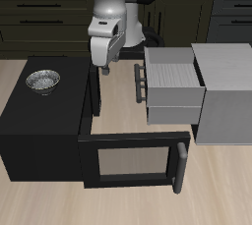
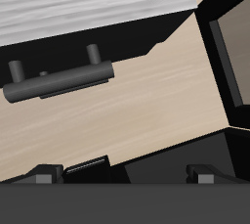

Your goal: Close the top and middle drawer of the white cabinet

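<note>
While the light grey-white boxy cabinet (image 1: 227, 91) stands at the table's right side, its stacked light-grey drawers (image 1: 173, 84) jut out, dark metal bar handle (image 2: 59, 81) foremost. Beside that handle, above bare tabletop, hangs the two-finger gripper (image 1: 105, 69); whether its jaws are spread I cannot tell. Nearby, a black box (image 1: 44, 126) carries a small metal bowl (image 1: 42, 79), its windowed door (image 1: 133, 159) swung open.

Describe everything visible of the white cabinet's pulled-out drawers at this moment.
The top and middle drawer stick out of the white cabinet toward the black box, stacked flush, light grey with a faint striped top. A dark bar handle on two posts stands off the front; the wrist view shows it too. Nothing touches them: the gripper hangs beside the handles, above the table.
</note>
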